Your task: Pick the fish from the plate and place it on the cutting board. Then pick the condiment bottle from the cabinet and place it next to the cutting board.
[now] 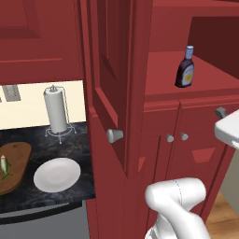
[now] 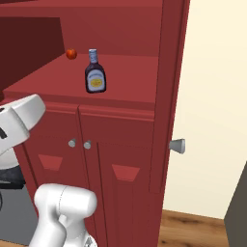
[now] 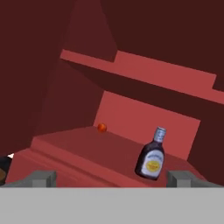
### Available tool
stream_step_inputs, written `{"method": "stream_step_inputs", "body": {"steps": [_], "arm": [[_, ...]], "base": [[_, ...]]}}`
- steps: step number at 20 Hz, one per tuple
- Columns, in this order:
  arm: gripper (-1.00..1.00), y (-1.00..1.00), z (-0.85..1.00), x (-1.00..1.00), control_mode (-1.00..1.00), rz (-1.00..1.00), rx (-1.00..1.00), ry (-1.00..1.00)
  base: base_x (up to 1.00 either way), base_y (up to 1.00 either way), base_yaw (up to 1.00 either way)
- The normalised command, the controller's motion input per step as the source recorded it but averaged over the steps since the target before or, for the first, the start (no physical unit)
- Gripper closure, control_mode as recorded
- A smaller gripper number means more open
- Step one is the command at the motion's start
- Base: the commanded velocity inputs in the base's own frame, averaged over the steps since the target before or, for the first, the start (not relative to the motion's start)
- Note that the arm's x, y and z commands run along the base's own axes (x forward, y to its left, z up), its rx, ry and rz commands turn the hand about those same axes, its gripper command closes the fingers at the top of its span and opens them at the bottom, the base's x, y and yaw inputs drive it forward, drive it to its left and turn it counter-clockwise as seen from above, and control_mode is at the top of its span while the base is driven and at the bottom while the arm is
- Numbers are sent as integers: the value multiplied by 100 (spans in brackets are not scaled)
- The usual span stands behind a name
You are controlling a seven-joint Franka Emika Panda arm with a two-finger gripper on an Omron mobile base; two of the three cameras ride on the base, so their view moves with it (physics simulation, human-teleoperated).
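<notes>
The tool [image 3: 109, 178] stands wide open, gripping nothing. Just ahead, nearer its right finger, the condiment bottle [image 3: 151, 155] stands upright on the cabinet [image 3: 78, 148] shelf.

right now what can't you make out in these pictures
- Oblong brown wooden cutting board: its left end is cut off by the left base view's edge.
- Small red round thing at the back of the shelf: too small to identify.
- Dark bottle's yellow-white label: print too blurred to read.

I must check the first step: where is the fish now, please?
In the left base view the fish lies on the cutting board at the far left of the counter, left of the plate.
</notes>
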Motion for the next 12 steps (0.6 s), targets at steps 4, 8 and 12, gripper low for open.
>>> {"method": "stream_step_inputs", "body": {"steps": [4, 8, 12], "arm": [[-100, 0, 0, 4, -100, -4, 10, -2], [-100, 0, 0, 6, -100, -4, 10, -1], [-100, 0, 1, 7, -100, -4, 8, 0]], "base": [[0, 0, 0], [0, 0, 0], [0, 0, 0]]}}
